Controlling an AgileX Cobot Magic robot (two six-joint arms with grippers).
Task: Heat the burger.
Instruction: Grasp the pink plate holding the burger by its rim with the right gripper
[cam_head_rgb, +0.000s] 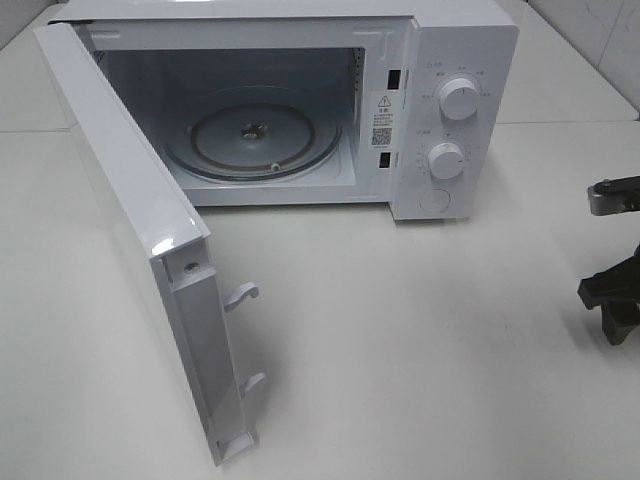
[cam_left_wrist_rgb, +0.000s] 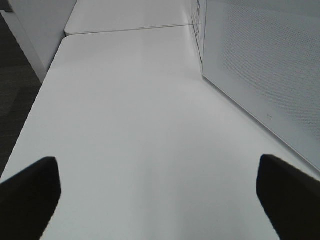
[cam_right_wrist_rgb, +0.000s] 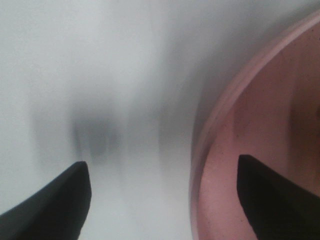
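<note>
The bench (cam_head_rgb: 400, 350) is a plain white surface made of adjoining tops with a seam between them. Pale tiled wall (cam_head_rgb: 600, 30) shows behind it, and dark floor (cam_left_wrist_rgb: 15, 65) shows beside it in the left wrist view. A white microwave (cam_head_rgb: 455, 40) stands at the back of the bench. Its door (cam_head_rgb: 120, 220) is swung fully open toward the left. Its glass turntable (cam_head_rgb: 255, 135) is bare, and two round knobs (cam_head_rgb: 458, 98) sit one above the other on the control panel. The left gripper (cam_left_wrist_rgb: 157, 165) hovers over bare bench beside the door, fingers spread wide, holding nothing. The right gripper (cam_right_wrist_rgb: 162, 170) is spread apart with nothing clamped. The rim of a pink plate (cam_right_wrist_rgb: 260, 125) lies between its fingers, in a blurred view. No view shows the burger, so its location and appearance cannot be told.
</note>
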